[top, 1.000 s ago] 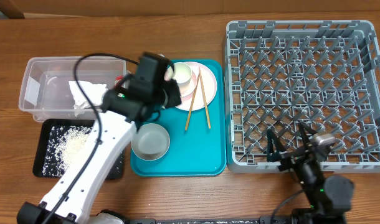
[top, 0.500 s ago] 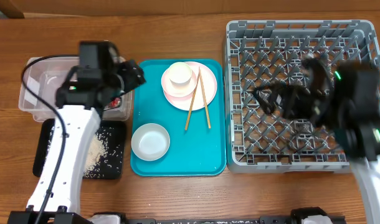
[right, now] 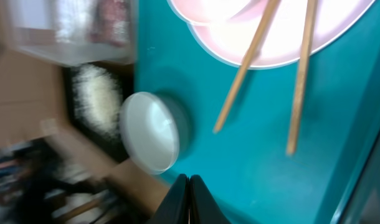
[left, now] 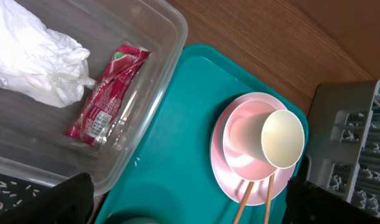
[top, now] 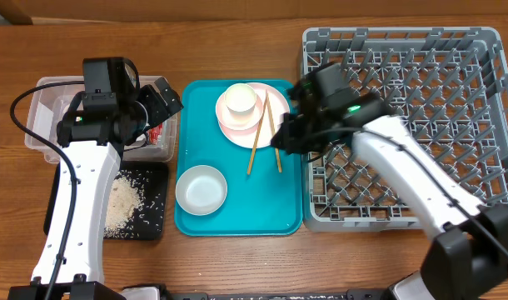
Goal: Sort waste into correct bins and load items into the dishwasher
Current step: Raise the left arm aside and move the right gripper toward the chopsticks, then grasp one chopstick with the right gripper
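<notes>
Red wrapper (left: 108, 93) and white tissue (left: 34, 59) lie in the clear tub (left: 171, 37), with rice scraps (top: 121, 200) on the black tray (top: 154, 218). We see the cup (left: 282, 138) on the pink plate (left: 240, 180) and the bowl (top: 201, 189) on the teal tray (left: 171, 155). The left gripper (top: 162, 108) gapes wide by the tub's end. The right gripper (right: 187, 186) has its jaws pressed together, empty, near the chopsticks (top: 264, 133).

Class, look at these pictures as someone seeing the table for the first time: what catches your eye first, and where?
The big teal tray in the middle stands out, carrying a pink plate with a white cup on it, two chopsticks and a white bowl. To its right sits a large grey dish rack; to its left a clear tub holds a white tissue and a red wrapper.
</notes>
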Robot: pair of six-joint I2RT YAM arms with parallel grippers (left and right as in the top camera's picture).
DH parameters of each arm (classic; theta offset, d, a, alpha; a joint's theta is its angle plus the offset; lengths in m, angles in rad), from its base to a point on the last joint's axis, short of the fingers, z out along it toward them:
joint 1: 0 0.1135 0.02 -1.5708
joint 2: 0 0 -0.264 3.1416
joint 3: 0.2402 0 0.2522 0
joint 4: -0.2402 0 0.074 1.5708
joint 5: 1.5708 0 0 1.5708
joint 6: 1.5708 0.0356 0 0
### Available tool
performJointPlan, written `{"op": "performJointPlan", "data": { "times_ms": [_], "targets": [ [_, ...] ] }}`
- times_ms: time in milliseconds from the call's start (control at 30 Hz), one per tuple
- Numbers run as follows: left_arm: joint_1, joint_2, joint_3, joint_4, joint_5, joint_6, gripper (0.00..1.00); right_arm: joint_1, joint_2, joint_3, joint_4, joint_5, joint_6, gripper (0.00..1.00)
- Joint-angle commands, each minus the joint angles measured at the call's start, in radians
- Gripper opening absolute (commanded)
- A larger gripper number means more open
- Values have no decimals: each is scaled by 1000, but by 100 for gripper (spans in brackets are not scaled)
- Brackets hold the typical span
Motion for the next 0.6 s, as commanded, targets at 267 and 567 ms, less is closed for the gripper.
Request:
{"op": "performJointPlan", "data": {
  "times_ms": [267,567],
  "targets": [
    [1,-10,16,1,11,6,100,115,24,20,77,364,30,28],
    [1,-10,16,1,11,6,100,131,26,-22,104,571,-23,19]
  ]
}}
